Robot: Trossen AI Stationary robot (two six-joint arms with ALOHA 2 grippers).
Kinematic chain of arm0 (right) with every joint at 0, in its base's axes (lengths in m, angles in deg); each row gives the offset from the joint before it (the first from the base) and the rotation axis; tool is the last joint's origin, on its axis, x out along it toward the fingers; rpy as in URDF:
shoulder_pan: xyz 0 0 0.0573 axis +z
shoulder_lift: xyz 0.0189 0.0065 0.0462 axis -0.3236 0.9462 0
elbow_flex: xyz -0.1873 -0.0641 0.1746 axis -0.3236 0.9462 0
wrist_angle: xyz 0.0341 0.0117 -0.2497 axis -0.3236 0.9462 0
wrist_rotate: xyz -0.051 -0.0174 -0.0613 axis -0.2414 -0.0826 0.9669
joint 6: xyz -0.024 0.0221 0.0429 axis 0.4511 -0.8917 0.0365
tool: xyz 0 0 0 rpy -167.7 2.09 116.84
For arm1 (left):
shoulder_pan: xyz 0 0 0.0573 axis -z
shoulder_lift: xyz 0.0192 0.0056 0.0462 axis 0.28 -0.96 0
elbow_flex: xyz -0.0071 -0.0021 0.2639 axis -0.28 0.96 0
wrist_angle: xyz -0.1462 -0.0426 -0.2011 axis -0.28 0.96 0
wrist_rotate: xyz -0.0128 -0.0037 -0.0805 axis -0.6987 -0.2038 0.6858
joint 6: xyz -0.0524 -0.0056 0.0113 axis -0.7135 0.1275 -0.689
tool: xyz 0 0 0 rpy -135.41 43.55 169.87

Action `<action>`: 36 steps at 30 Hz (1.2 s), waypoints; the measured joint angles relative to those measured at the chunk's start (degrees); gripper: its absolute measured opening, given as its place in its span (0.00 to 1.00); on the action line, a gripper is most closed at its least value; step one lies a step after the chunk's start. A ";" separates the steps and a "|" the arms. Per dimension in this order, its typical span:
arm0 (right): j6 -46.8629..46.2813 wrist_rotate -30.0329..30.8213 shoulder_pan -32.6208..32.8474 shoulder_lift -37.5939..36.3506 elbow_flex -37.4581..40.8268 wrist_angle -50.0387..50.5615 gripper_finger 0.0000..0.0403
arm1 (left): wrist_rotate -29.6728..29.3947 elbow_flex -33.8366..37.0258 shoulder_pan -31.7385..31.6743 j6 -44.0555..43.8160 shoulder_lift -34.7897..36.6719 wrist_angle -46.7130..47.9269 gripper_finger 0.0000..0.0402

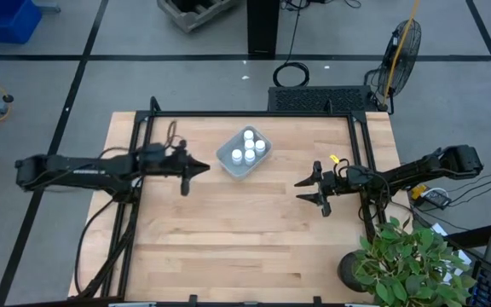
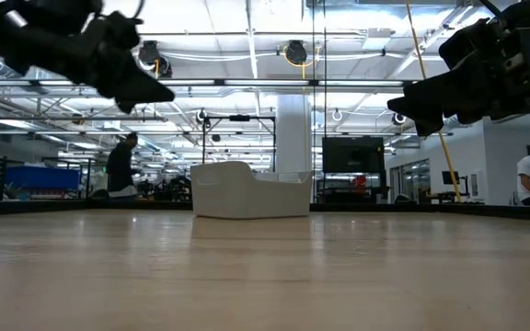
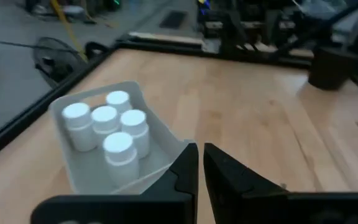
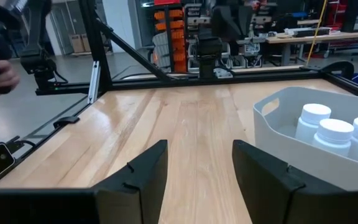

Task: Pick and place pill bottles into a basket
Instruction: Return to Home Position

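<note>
White-capped and upright, five small cylindrical pill bottles (image 3: pixel 118 127) are standing packed inside the shallow pale grey-blue rectangular plastic basket (image 2: pixel 247 197), which is sitting on the pale wooden tabletop (image 1: pixel 228 247) between the two arms. No bottle is lying loose, so the placing looks done and only parking the arms seems left. The left gripper (image 3: pixel 201 152) is hovering just beside the basket, fingers nearly together and empty. The right gripper (image 4: pixel 199 149) is hanging well apart, fingers spread, holding nothing. Bare board is lying around both.
</note>
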 joint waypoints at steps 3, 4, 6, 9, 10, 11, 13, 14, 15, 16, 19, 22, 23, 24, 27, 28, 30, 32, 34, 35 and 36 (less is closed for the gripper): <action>0.00 0.02 0.00 0.00 0.00 0.02 0.43 | -3.83 5.83 1.25 -2.59 5.25 -3.92 0.08; 0.00 0.00 0.00 0.02 0.00 0.04 0.43 | -4.15 7.26 1.68 -3.26 6.88 -4.93 0.08; 0.00 0.02 0.00 0.00 0.00 0.03 0.43 | -3.50 9.98 2.82 -3.41 10.20 -5.50 0.08; -0.02 0.02 0.00 0.02 0.00 0.07 0.43 | -2.12 13.00 4.43 -2.46 14.40 -5.17 0.08; 0.00 0.00 0.00 0.00 0.00 0.04 0.43 | -2.16 13.68 4.78 -2.35 15.70 -5.29 0.08; 0.00 0.02 0.00 0.00 0.00 0.04 0.43 | -2.68 14.28 5.02 -2.57 16.89 -5.48 0.08; 0.00 0.00 0.00 0.00 0.00 0.09 0.43 | -3.65 15.31 5.26 -3.01 18.75 -5.48 0.08; -0.01 0.00 0.00 0.02 0.00 0.08 0.43 | -3.57 15.69 5.55 -2.82 19.33 -5.43 0.08; 0.00 0.00 0.00 0.01 0.00 0.03 0.43 | -2.85 16.15 5.85 -2.62 19.95 -5.43 0.08; 0.00 0.01 0.00 0.01 0.00 0.04 0.43 | -1.85 16.66 6.17 -2.35 20.63 -5.52 0.08; -0.02 0.02 0.00 0.00 0.00 0.00 0.43 | 1.64 18.49 7.18 -0.81 22.56 -7.30 0.08; -0.01 0.00 0.00 0.01 0.00 0.02 0.43 | 2.65 20.08 8.41 1.40 24.26 -7.96 0.08; -0.01 0.00 0.00 0.00 0.00 0.02 0.43 | 2.43 20.08 8.69 1.59 24.56 -7.18 0.08; -0.02 0.02 0.00 0.00 0.00 0.01 0.43 | 2.00 20.08 8.82 1.33 24.95 -6.48 0.08; 0.00 0.00 0.00 0.00 0.00 0.04 0.43 | 0.39 20.08 8.83 0.61 26.06 -5.11 0.08; 0.00 0.00 0.00 0.00 0.00 0.02 0.43 | -0.29 20.08 8.84 0.63 26.38 -5.16 0.08; 0.00 0.01 0.00 0.01 0.00 0.02 0.43 | -2.25 20.08 8.84 0.62 27.00 -5.97 0.08; -0.02 0.00 0.00 0.00 0.00 0.02 0.43 | -4.77 20.08 8.84 0.16 27.32 -6.52 0.08; 0.00 0.01 0.00 0.00 0.00 0.02 0.43 | -7.78 20.08 8.82 -0.45 27.35 -6.66 0.08; 0.00 0.01 0.00 0.01 0.00 0.02 0.43 | -9.62 20.08 8.82 -0.67 27.34 -6.43 0.08; 0.00 0.01 -0.01 0.00 0.00 0.03 0.43 | -11.49 20.08 8.80 -1.28 27.33 -6.66 0.08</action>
